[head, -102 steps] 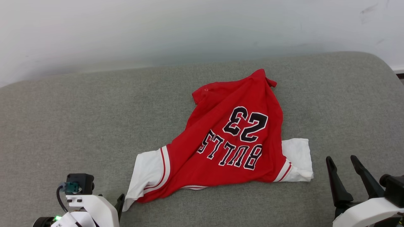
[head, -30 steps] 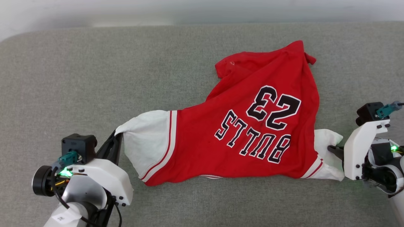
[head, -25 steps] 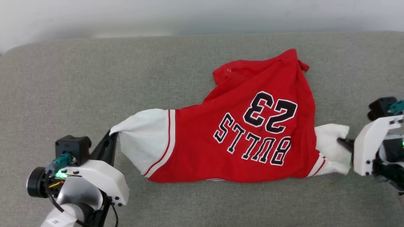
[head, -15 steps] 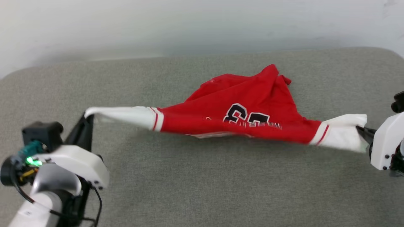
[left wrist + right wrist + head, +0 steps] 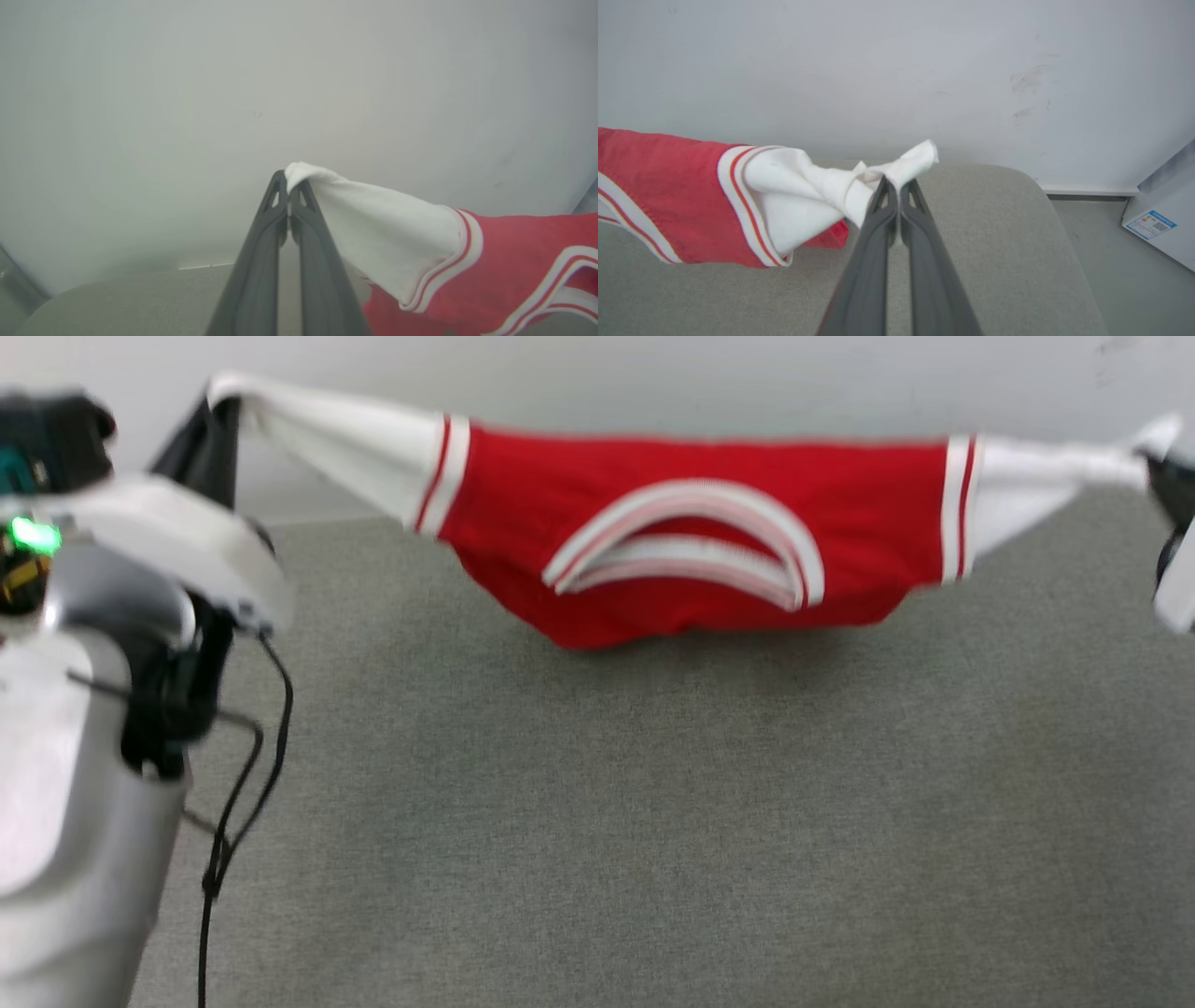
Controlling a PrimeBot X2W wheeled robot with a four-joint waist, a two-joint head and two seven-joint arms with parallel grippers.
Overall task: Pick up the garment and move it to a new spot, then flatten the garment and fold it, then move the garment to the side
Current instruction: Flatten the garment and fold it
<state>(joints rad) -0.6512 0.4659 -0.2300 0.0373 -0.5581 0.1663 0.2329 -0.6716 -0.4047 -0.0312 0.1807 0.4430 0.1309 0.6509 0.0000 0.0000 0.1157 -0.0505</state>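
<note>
While the left gripper (image 5: 288, 182) and right gripper (image 5: 897, 185) each pinch a white sleeve, the red garment (image 5: 691, 462) hangs stretched between them.

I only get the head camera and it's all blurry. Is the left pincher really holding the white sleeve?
Observer: Yes. In the left wrist view the left gripper has both fingers pressed together on the very tip of one white sleeve of the garment.
Operator: And the other pincher?
Observer: The right gripper is shut too, on the bunched, twisted end of the other sleeve.
Operator: Is anything on the floor over there?
Observer: A white box with a small printed label sits on the floor past the rounded end of the grey cushion.
</note>
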